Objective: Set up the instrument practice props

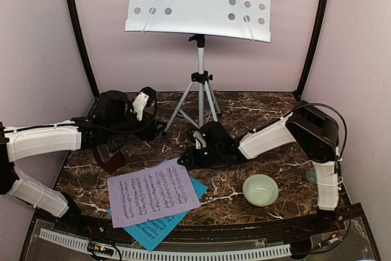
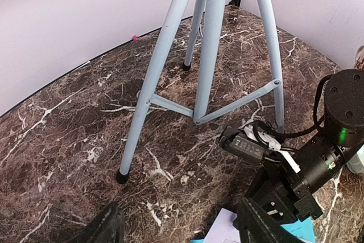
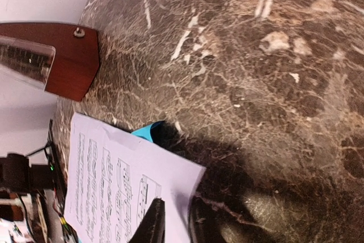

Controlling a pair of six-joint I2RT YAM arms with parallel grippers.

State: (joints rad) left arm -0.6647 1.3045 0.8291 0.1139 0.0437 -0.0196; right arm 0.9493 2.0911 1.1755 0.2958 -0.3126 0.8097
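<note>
The silver tripod music stand (image 1: 200, 84) stands at the back centre, and its white perforated desk (image 1: 195, 1) holds nothing. Its legs (image 2: 207, 49) fill the left wrist view. A lavender sheet-music page (image 1: 153, 194) lies on a cyan page (image 1: 153, 229) at the front. My right gripper (image 1: 187, 158) is low at the lavender page's far right corner (image 3: 170, 174). It is closing on that edge, one finger (image 3: 152, 223) on top. The reddish-brown metronome (image 1: 113, 158) sits left, partly under my left arm. My left gripper (image 2: 182, 229) hovers open over bare marble.
A pale green bowl (image 1: 261, 189) sits at the front right, close to the right arm's base. Pink walls with black corner posts close in the marble table (image 1: 256, 114) on three sides. The tripod's feet spread across the back centre.
</note>
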